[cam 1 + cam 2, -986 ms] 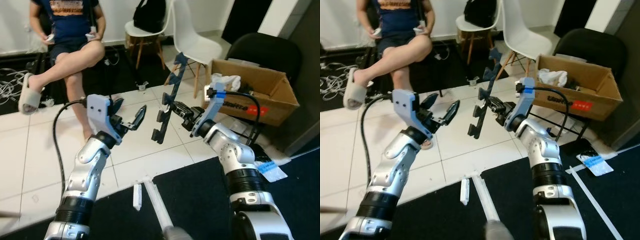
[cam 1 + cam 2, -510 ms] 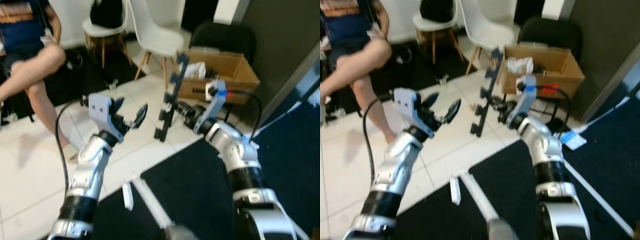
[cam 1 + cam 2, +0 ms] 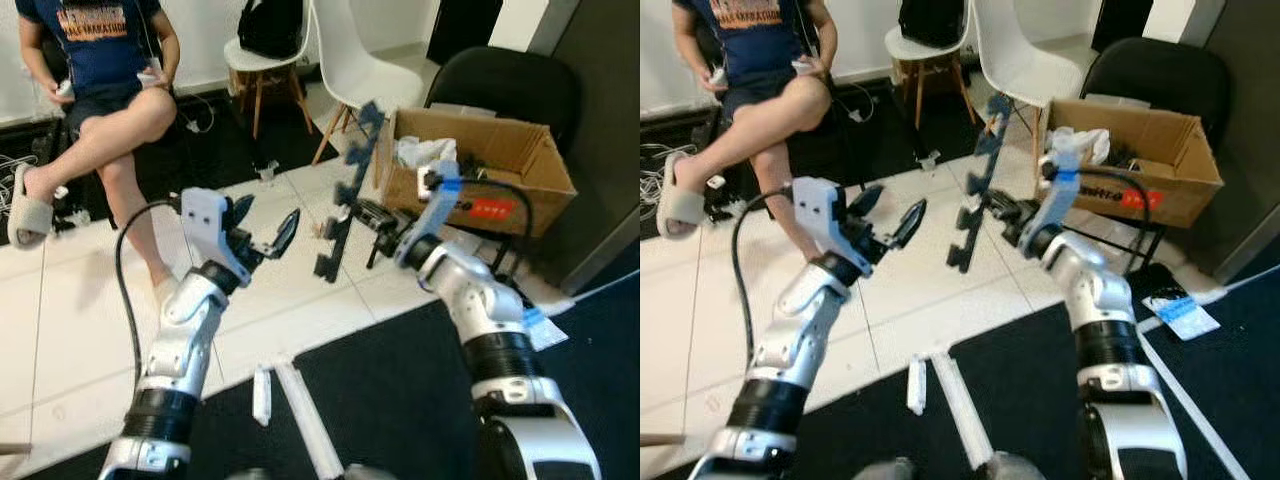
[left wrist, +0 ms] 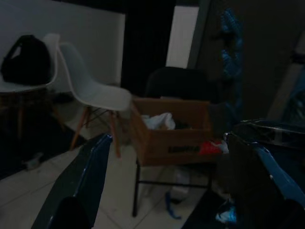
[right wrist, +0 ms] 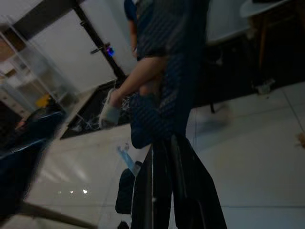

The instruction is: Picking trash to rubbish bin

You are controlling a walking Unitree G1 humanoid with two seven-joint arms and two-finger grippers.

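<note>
Trash, a long dark notched strip (image 3: 350, 190), is held upright in the air by the right gripper (image 3: 362, 213), whose black fingers are clamped on its lower middle part. The strip rises above the gripper and hangs a little below it, over the white tiled floor (image 3: 60, 310), with its top end reaching up level with the cardboard box (image 3: 500, 180). In the right wrist view the strip (image 5: 167, 71) is seen running up between the closed fingers (image 5: 157, 191).

Nearest to the camera, two white sticks (image 3: 290, 400) are seen lying where the tiles meet a dark carpet (image 3: 400, 400). The left gripper (image 3: 262, 232) is raised beside the strip, well apart from it, with its two fingers spread and nothing between them. In the left wrist view the spread fingers (image 4: 86, 176) are seen framing the cardboard box (image 4: 171, 133).

Behind the strip, just beyond the right gripper, the open cardboard box is set on a black chair (image 3: 505, 90); white crumpled material (image 3: 425, 152) is seen inside it. A blue and white packet (image 3: 540, 325) lies on the floor near the box. Farther back, a white chair (image 3: 360, 65) and another carrying a black bag (image 3: 275, 25) are seen. On the far left a person (image 3: 100, 80) is seated with crossed legs, a controller held in each hand, beside white cables (image 3: 15, 170) on the floor.
</note>
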